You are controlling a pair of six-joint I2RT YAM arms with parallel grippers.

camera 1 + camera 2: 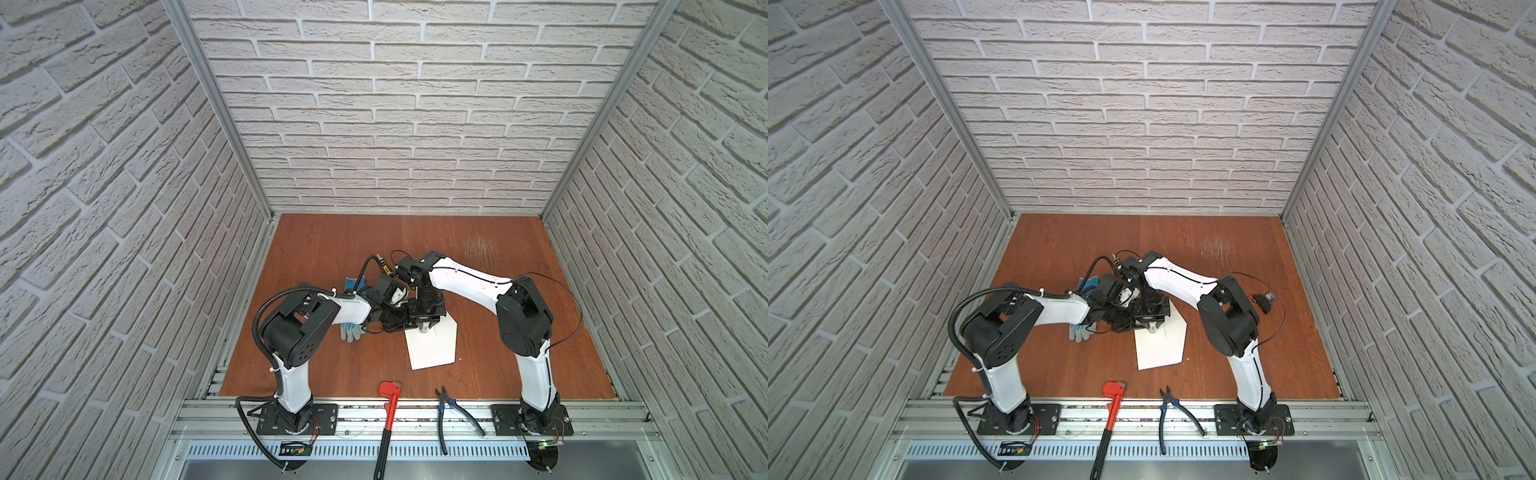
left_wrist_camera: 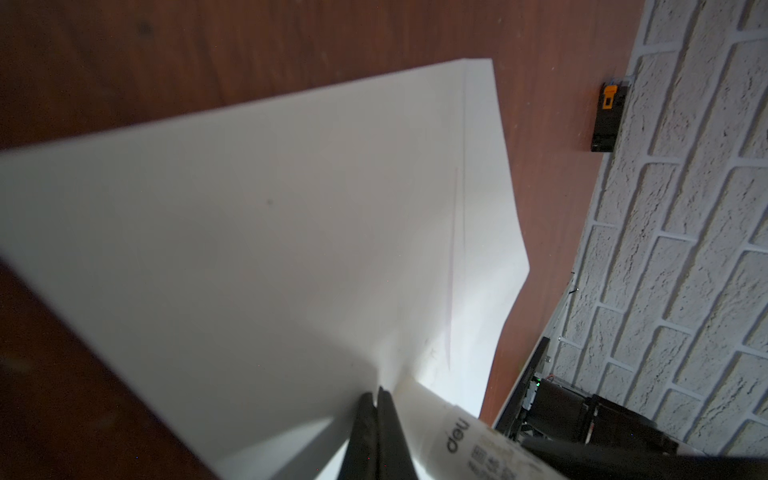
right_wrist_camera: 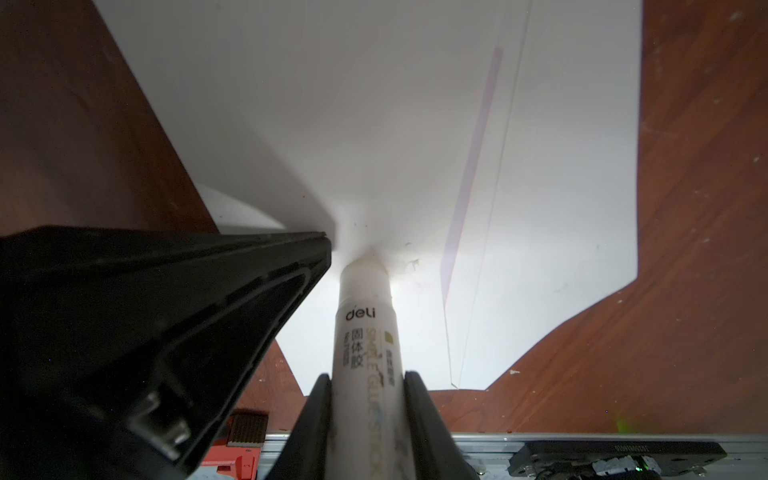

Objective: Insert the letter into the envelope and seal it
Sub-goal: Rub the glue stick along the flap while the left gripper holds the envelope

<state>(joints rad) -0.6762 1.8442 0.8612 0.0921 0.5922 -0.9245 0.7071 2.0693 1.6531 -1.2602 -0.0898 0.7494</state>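
A: Left gripper [image 2: 378,395]?
B: Clenched tight, pressing down on the envelope [image 2: 270,232] with the tips.
A: Right gripper [image 3: 368,376]?
B: Clamped around a white glue stick [image 3: 365,299], just beside the left tips, nose touching the same paper.
A: And the envelope?
B: Lying on the wooden table [image 3: 702,208] beneath both grippers.
A: The letter?
B: Cannot tell; just a faint pink stripe [image 3: 473,162] showing through the paper, beyond the glue stick.
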